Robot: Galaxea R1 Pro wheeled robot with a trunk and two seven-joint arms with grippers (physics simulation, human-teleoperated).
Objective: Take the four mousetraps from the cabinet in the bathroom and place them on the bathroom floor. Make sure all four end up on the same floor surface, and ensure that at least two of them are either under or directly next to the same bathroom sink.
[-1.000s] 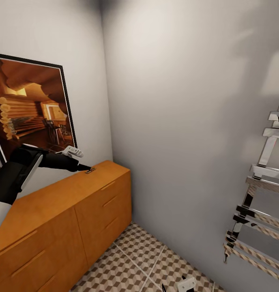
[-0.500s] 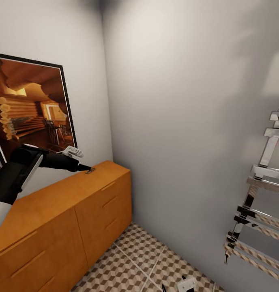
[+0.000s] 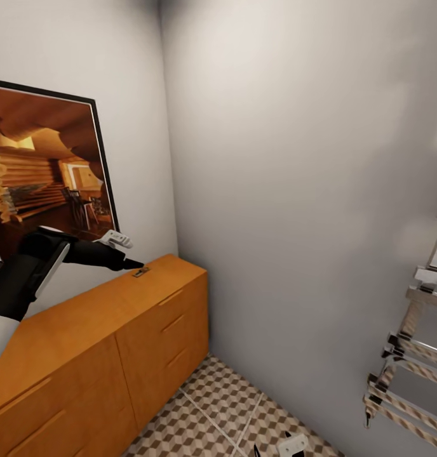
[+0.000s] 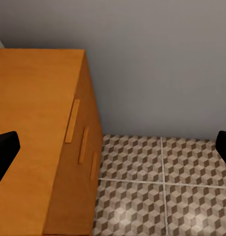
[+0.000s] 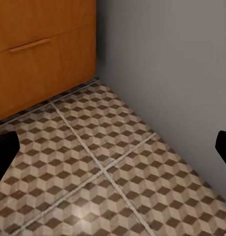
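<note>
One mousetrap (image 3: 141, 272), a tiny tan board with dark metal, lies on top of the orange-wood cabinet (image 3: 117, 330) near its far end by the wall corner. My left gripper (image 3: 131, 262) reaches over the cabinet top, its tip just short of the mousetrap. The left wrist view has its dark fingers (image 4: 4, 152) far apart, open, with the cabinet top (image 4: 34, 123) and the bathroom floor (image 4: 157, 187) between them. My right gripper (image 3: 275, 447) hangs low over the floor, open, its fingers (image 5: 3, 152) empty. The sink is out of view.
A framed picture (image 3: 47, 165) hangs above the cabinet. A chrome towel rail (image 3: 409, 355) juts from the right wall. Grey walls (image 3: 275, 190) close the corner behind the cabinet, and a strip of tiled floor (image 3: 212, 412) runs between cabinet and wall.
The whole picture has shifted a little, so the head camera moved; the towel rail sits lower and further right. My left gripper stays by the mousetrap.
</note>
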